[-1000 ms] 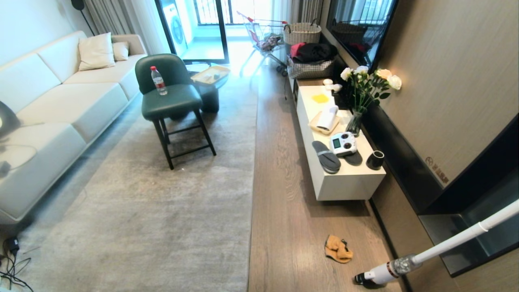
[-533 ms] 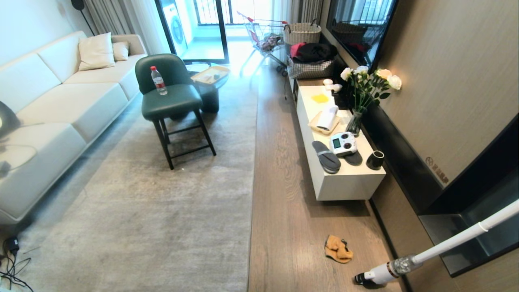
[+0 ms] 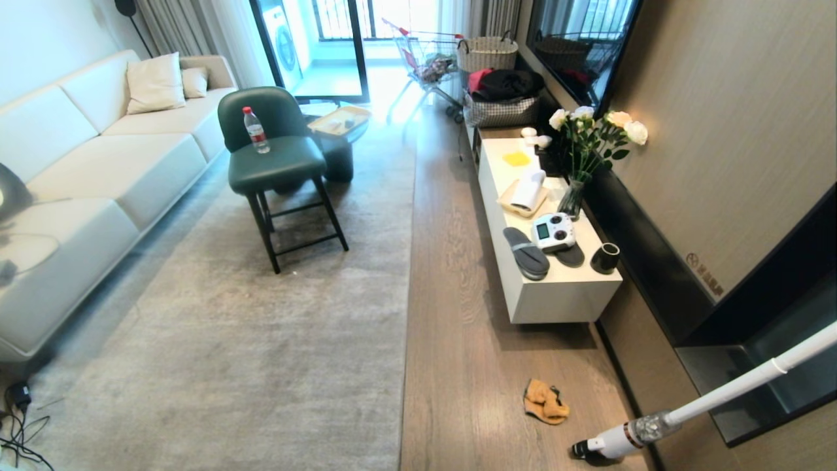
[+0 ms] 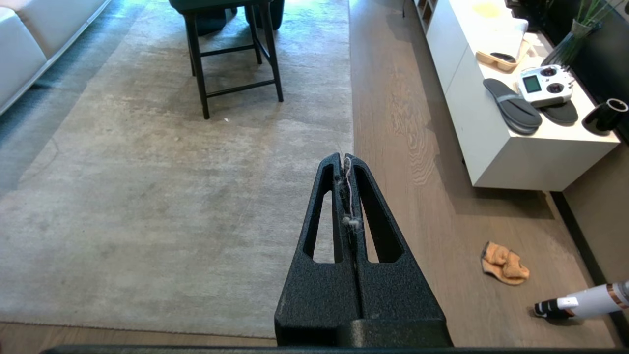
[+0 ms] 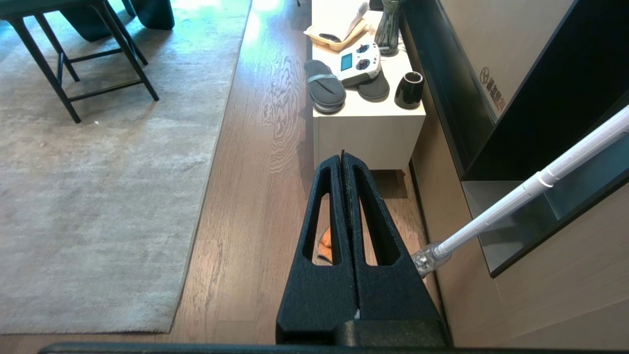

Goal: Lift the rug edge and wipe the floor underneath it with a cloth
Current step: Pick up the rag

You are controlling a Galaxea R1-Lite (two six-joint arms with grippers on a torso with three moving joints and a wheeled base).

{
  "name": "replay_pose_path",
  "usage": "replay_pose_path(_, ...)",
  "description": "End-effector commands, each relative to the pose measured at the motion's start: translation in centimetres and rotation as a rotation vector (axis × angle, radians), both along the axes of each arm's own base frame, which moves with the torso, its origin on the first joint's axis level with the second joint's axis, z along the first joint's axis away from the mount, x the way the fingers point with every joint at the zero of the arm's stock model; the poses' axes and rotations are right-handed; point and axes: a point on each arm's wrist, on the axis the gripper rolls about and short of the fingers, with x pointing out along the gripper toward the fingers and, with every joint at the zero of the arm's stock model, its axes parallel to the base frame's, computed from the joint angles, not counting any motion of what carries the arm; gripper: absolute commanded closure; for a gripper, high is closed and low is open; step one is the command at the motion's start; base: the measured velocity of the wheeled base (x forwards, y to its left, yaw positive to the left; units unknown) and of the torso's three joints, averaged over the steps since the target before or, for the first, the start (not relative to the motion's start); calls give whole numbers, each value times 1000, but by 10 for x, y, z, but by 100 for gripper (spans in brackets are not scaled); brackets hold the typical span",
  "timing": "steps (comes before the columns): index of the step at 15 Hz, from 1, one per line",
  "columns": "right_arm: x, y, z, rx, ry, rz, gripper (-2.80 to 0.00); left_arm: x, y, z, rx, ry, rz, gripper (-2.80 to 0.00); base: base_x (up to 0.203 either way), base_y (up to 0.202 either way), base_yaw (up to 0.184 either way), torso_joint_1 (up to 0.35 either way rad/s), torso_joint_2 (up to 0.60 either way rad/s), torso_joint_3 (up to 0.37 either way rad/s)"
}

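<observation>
Left wrist view: closed left tool (image 4: 345, 160) above rug edge (image 4: 350, 123).

My arms outside head view. My right gripper (image 5: 343, 160) covers most of cloth (image 5: 325, 243); only orange scrap shows through finger slot. Vacuum (image 3: 686, 409) wand cut by head view's right edge. Sofa (image 3: 98, 170) cut at left edge. Rug (image 3: 261, 340) runs off bottom edge. Wall sticker (image 3: 705, 275) print unreadable.

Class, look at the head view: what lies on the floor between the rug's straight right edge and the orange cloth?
Nothing: in the head view only bare wood-grain floor separates the rug edge from the crumpled orange cloth. The left wrist view shows the same bare stretch.
</observation>
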Motion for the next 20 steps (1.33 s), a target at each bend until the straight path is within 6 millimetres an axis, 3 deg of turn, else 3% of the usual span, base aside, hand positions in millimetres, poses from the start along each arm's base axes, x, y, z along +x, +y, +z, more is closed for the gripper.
replay_pose_path(1, 0, 0, 0, -1, 1, 1, 0, 0, 0, 0, -2, 0, 1, 0, 0, 0, 0, 0, 0, 0)
replay_pose_path(20, 0, 0, 0, 1, 1, -1, 0, 0, 0, 0, -4, 0, 1, 0, 0, 0, 0, 0, 0, 0)
